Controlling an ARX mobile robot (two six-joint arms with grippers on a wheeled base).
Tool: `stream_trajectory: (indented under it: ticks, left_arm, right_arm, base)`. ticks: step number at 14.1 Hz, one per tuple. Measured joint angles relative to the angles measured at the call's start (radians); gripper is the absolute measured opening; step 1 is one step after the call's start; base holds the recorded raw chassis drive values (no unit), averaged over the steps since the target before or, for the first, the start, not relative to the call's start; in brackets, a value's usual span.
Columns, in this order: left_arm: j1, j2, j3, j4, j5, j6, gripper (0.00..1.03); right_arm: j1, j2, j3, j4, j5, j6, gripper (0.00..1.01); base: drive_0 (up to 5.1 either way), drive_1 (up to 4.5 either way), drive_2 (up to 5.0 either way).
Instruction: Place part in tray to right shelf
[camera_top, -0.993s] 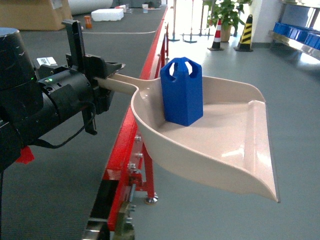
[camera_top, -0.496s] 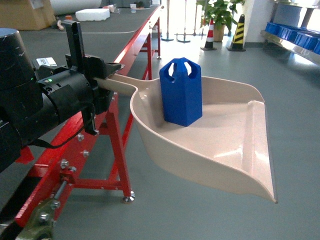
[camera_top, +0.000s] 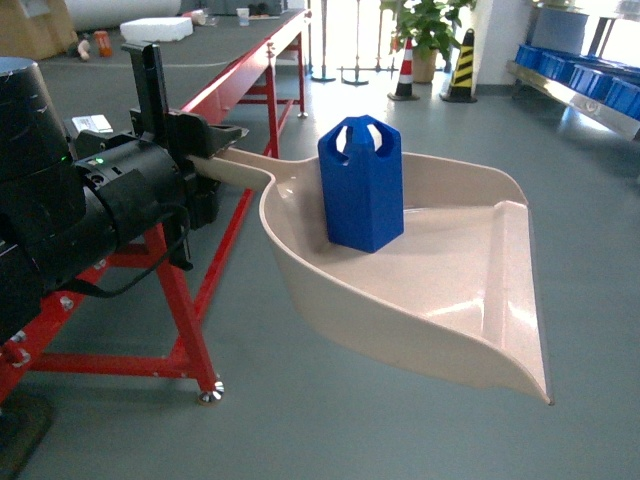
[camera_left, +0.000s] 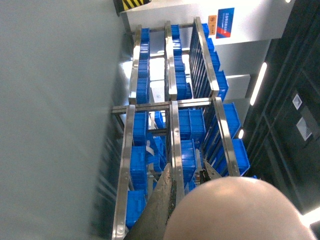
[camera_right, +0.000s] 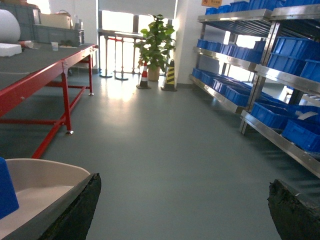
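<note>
A wide beige plastic dustpan-shaped tray (camera_top: 440, 290) is held out level above the grey floor (camera_top: 330, 420), its flat front lip pointing toward the lower right. A small bright-blue plastic hexagonal part (camera_top: 362, 184) with arched cutouts at its top stands upright on the tray's floor near the back wall. The tray's long straight handle runs left into the black left gripper (camera_top: 205, 160), whose fingers are clamped on it. Behind the arm stands a long red-framed table (camera_top: 215, 95) with a dark top. Farther back are a potted green plant (camera_top: 425, 30), a red-and-white traffic cone (camera_top: 403, 70) and a yellow-and-black striped cone (camera_top: 462, 68). Blue plastic crates (camera_top: 590, 80) sit on a steel shelf at the upper right.
</note>
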Motion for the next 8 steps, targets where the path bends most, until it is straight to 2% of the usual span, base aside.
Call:
stream_trajectory:
  ticks: [8]
  left_arm:
    - [-0.001, 0.0, 0.0, 0.002, -0.001, -0.001, 0.12]
  right_arm:
    - [0.0, -0.001, 0.0, 0.0, 0.001, 0.0, 0.98]
  base:
    - [5.0, -2.39, -2.4]
